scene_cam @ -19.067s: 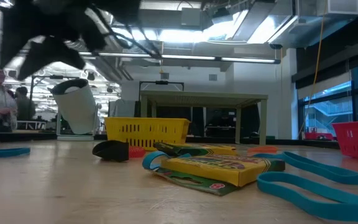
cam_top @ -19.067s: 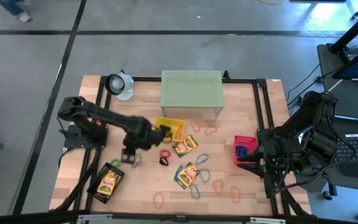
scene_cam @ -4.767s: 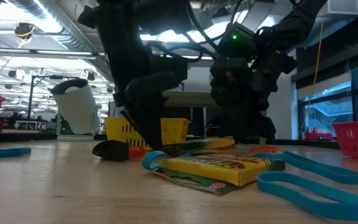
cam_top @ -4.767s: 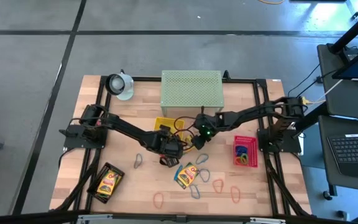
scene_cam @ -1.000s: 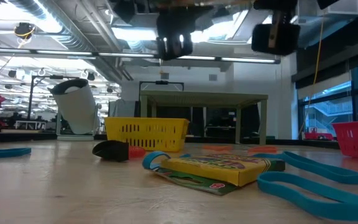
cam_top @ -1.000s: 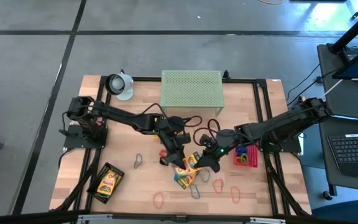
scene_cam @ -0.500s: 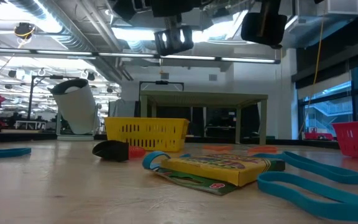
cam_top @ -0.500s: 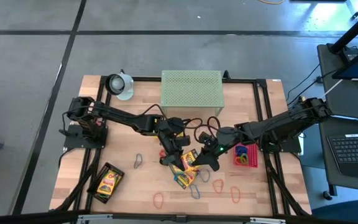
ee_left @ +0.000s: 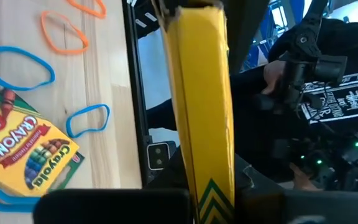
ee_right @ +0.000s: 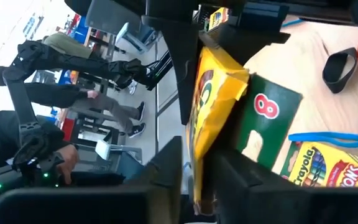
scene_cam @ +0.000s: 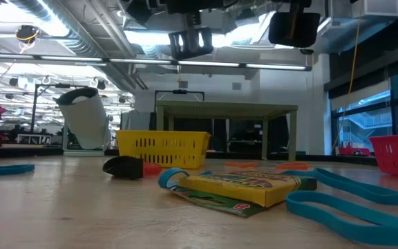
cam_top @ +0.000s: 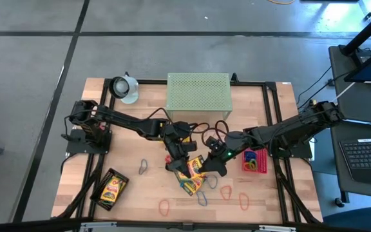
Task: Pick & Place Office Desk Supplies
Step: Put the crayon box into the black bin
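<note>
From above, both arms met just below the centre of the frame, where the left gripper (cam_top: 184, 161) and the right gripper (cam_top: 212, 164) flanked a raised crayon box (cam_top: 194, 167); a second crayon box (cam_top: 191, 185) lay flat on the wooden table (cam_top: 263, 193) just below them, among blue and orange loops, and a third sat in the black mesh tray (cam_top: 110, 189) at lower left. The pink tray (cam_top: 255, 159) stood to the right, the pale green mesh shelf (cam_top: 198, 94) at top centre. In the low view the flat box (scene_cam: 244, 187) lay at centre (the grippers showed only as dark shapes along the top edge), with the yellow mesh tray (scene_cam: 163, 147) behind it. The left wrist view showed that arm's fingers clamped on the yellow edge of the raised box (ee_left: 201, 99), running up the middle. In the right wrist view the same box (ee_right: 211, 118) stood between that arm's fingers, which were parted slightly beside it.
</note>
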